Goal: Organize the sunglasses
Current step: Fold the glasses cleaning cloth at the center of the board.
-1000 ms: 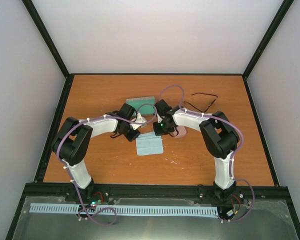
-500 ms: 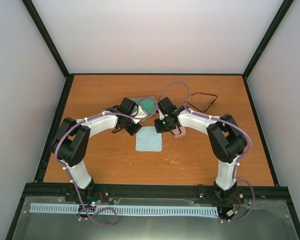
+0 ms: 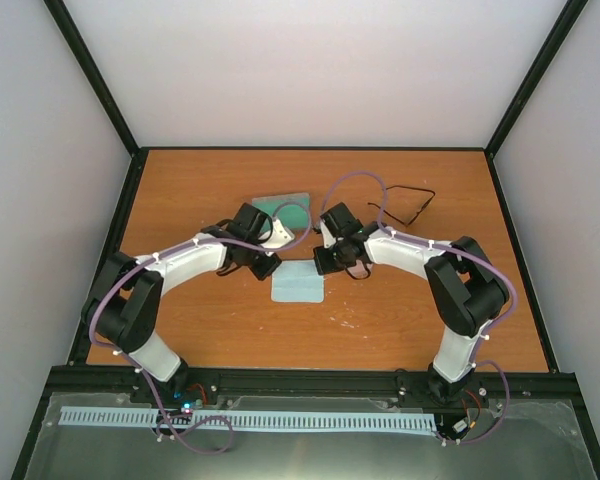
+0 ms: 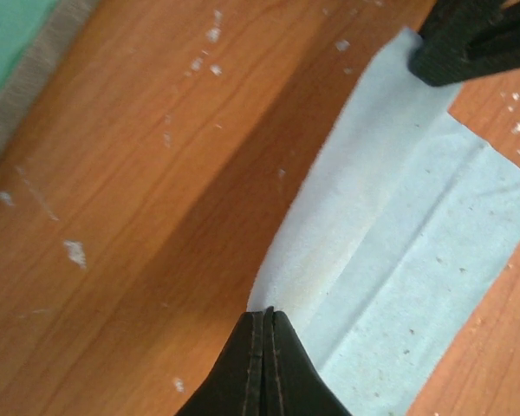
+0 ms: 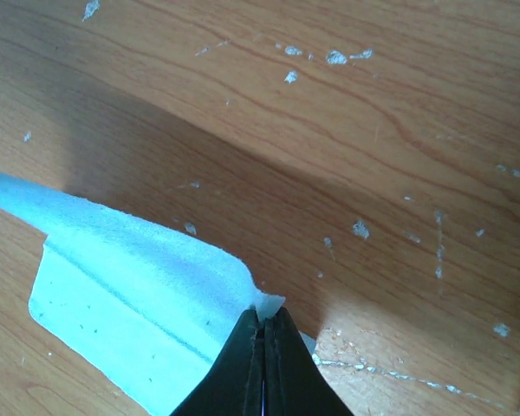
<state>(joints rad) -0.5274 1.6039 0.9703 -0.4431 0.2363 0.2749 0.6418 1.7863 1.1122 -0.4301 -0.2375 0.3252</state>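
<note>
The sunglasses (image 3: 405, 203), thin black frame with arms open, lie on the table at the back right, apart from both grippers. A light-blue cloth (image 3: 298, 286) lies mid-table. My left gripper (image 3: 267, 267) is shut on its far left corner, and my right gripper (image 3: 323, 264) is shut on its far right corner. In the left wrist view the shut gripper (image 4: 266, 314) pinches the cloth (image 4: 399, 234), whose held edge is raised and folded. In the right wrist view the shut gripper (image 5: 265, 314) pinches a cloth (image 5: 130, 286) corner.
An open case with a green lining (image 3: 281, 208) lies behind the left gripper and shows at the corner of the left wrist view (image 4: 9, 43). The right gripper's fingers (image 4: 477, 43) show in the left wrist view. Black frame rails edge the wooden table (image 3: 180, 200).
Both arms have stretched out and shifted slightly. The cloth's far edge is now lifted between the two grippers. The pink case seen beside the right gripper earlier is now partly hidden.
</note>
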